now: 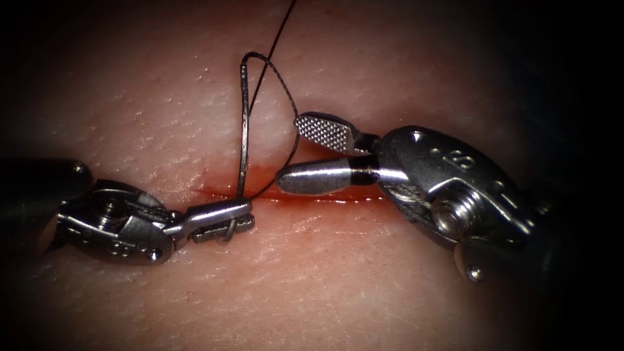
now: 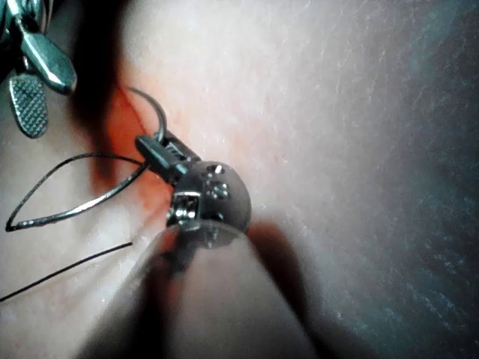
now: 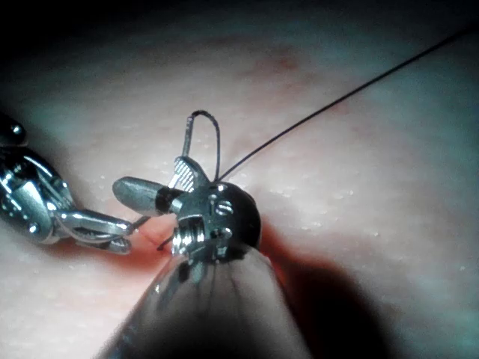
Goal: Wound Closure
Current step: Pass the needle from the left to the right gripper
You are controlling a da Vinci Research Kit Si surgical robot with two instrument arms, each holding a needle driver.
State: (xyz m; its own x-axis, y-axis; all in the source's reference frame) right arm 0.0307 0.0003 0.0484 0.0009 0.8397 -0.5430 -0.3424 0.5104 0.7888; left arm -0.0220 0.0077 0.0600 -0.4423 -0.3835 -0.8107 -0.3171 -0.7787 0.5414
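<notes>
Gripping needle, left tool, tissue

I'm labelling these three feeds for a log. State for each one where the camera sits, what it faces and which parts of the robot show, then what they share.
Endoscope view: above and in front of the cut; left tool shut on the needle near its tip end, right tool open, empty.
Left wrist view: rides the left arm, looks along its shaft at its own tool; the right tool shows too.
Right wrist view: rides the right arm, faces its own tool; the left tool shows too.
Shared: both tools, needle, thread, tissue.
</notes>
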